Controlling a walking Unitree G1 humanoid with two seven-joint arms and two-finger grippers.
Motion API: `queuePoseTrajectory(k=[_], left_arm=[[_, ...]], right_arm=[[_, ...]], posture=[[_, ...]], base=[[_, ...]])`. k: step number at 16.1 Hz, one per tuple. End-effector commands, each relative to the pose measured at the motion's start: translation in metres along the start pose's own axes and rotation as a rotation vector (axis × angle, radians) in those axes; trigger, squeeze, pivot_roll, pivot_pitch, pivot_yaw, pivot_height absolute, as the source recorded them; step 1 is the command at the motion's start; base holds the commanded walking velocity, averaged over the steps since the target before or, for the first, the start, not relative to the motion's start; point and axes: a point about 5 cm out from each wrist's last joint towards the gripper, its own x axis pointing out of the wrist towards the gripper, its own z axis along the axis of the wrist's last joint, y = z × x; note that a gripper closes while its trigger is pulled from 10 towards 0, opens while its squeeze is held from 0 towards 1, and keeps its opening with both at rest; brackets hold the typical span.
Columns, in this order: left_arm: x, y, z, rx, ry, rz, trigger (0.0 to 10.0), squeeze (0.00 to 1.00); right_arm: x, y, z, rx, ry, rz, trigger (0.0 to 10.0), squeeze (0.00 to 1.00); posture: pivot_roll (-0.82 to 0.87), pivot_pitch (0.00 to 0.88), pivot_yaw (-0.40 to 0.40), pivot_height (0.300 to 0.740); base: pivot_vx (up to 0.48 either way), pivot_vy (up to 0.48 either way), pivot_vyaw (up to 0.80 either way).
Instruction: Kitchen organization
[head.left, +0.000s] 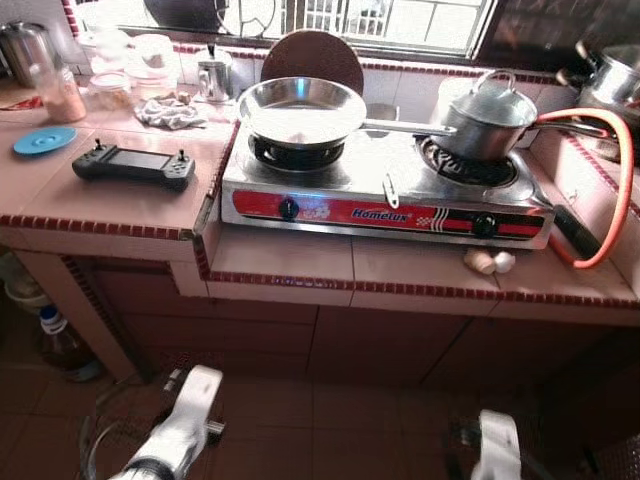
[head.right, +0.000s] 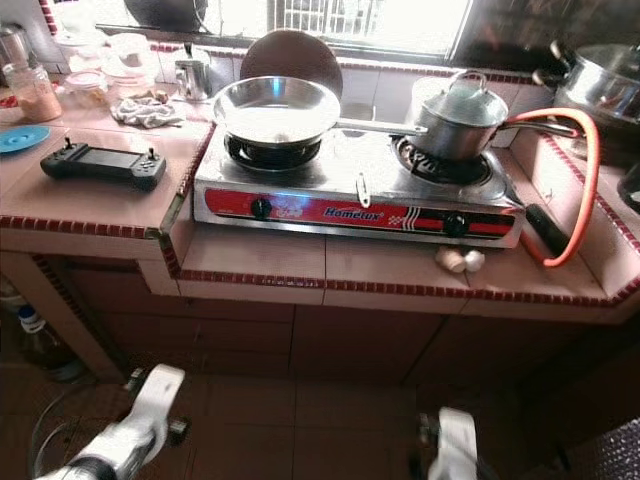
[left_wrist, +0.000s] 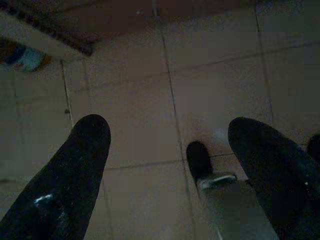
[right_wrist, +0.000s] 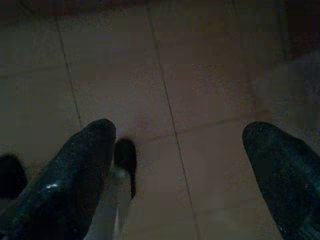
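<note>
My tiled desk (head.left: 150, 200) runs from nine to three o'clock before me, carrying one two-burner stove (head.left: 385, 190) at twelve, set under the window, I judge, for venting. On it sit one frying pan (head.left: 300, 110) at eleven and one lidded pot (head.left: 490, 120) at one, each parked on its own burner. One orange hose (head.left: 625, 170) loops off at three to feed the gas. One black controller (head.left: 133, 165) lies at ten, one blue lid (head.left: 44, 140) beyond it, two garlic cloves (head.left: 489, 262) at two. My left hand (left_wrist: 167, 165) and right hand (right_wrist: 180, 170) hang over the floor at six, both spread wide, gripping nothing.
</note>
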Motion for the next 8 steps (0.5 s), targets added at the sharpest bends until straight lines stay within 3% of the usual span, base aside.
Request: queuePoseTrajectory(k=[1, 3, 4, 5, 8], left_arm=[[0.000, -0.005, 0.008, -0.029, -0.040, -0.010, 10.0, 0.00], [0.000, -0.002, 0.010, 0.014, -0.072, 0.017, 10.0, 0.00], [0.000, 0.001, 0.013, 0.081, -0.092, 0.057, 10.0, 0.00], [-0.001, 0.001, 0.021, 0.132, -0.148, 0.023, 10.0, 0.00], [-0.004, 0.000, 0.052, 0.036, -0.280, -0.009, 10.0, 0.00]], right_arm=[[0.000, 0.001, 0.006, 0.001, -0.025, -0.004, 10.0, 0.00], [0.000, 0.004, -0.003, -0.028, 0.007, 0.001, 10.0, 0.00], [0.000, 0.006, -0.002, -0.011, 0.002, 0.016, 10.0, 0.00], [0.000, 0.008, -0.002, 0.010, -0.011, 0.033, 10.0, 0.00], [0.000, 0.008, 0.013, -0.037, -0.097, 0.030, 10.0, 0.00]], posture=[[0.12, 0.000, -0.076, 0.740], [0.12, 0.000, -0.068, 0.740], [0.12, 0.000, -0.063, 0.740], [0.12, 0.000, -0.060, 0.740], [0.15, 0.000, -0.063, 0.740]], base=[[0.000, 0.000, 0.00], [0.000, 0.000, 0.00], [0.000, 0.000, 0.00], [0.000, 0.000, 0.00], [0.000, 0.000, 0.00]])
